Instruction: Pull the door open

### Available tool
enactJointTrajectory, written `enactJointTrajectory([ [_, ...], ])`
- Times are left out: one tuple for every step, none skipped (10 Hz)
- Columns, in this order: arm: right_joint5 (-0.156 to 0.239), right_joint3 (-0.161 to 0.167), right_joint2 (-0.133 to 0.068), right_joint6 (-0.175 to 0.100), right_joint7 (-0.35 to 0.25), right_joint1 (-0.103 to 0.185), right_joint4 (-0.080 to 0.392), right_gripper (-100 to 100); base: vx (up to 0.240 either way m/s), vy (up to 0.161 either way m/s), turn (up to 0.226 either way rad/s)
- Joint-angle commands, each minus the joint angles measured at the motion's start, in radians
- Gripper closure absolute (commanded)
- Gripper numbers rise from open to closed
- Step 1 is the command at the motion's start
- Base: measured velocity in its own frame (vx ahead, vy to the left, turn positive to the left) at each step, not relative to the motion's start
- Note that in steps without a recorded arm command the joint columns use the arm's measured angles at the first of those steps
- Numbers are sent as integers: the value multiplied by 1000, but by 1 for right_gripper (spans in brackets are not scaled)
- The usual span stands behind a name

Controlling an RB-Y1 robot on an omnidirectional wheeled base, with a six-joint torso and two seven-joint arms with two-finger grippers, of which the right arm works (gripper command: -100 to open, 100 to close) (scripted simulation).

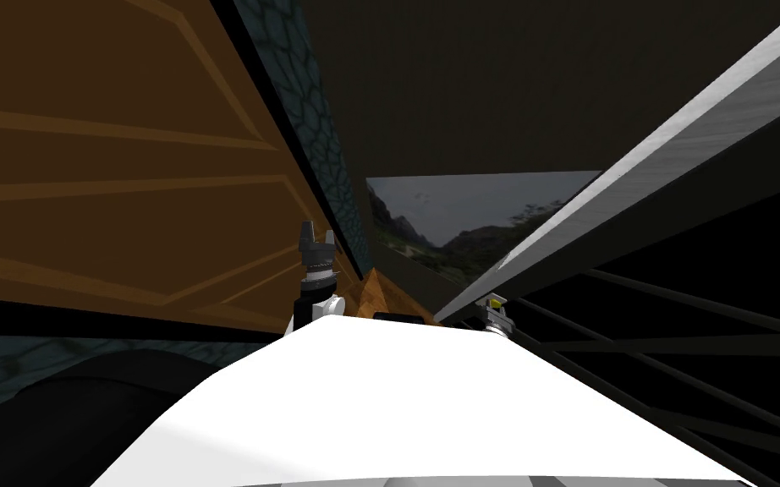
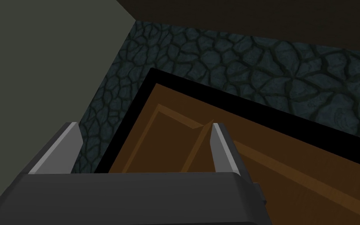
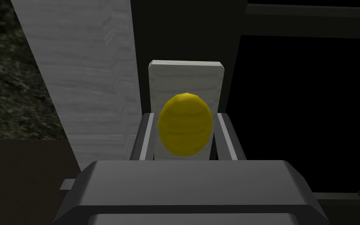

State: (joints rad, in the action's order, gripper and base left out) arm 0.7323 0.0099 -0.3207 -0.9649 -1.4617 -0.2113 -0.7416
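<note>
The dark door (image 1: 634, 161) at the right is being judged still shut, a landscape (image 1: 464, 220) picture showing past its white frame. The brown door (image 1: 109, 169) and stone wall (image 2: 253, 58) are crowding the left, limiting room for backing away. The knob (image 3: 185, 124) on its plate (image 3: 187, 74) is being clamped on both sides by the right gripper (image 3: 184, 117), so pulling is being judged in hand; a steady draw back along the hinge arc is being called for. The left gripper (image 2: 145, 127) is being held spread wide, empty, by the brown door
</note>
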Motion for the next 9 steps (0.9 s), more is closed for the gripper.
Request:
enactJointTrajectory([
  [-9,16,-10,0,-15,-7,-10,100,-108,15,47],
  [-11,22,-14,0,-20,-10,-13,100,-190,23,63],
  [-17,33,-21,-1,-30,-15,-20,100,-237,13,71],
  [-24,46,-29,-1,-42,-20,-28,100,-192,20,73],
  [-31,59,-38,-1,-54,-26,-36,100,-173,69,62],
  [-38,72,-46,-1,-66,-32,-43,100,-213,54,61],
  [-44,84,-53,-1,-77,-37,-51,100,-220,32,59],
  [-51,98,-63,-2,-90,-43,-59,100,-223,19,68],
  [-55,105,-67,-2,-96,-46,-63,100,-203,41,55],
])
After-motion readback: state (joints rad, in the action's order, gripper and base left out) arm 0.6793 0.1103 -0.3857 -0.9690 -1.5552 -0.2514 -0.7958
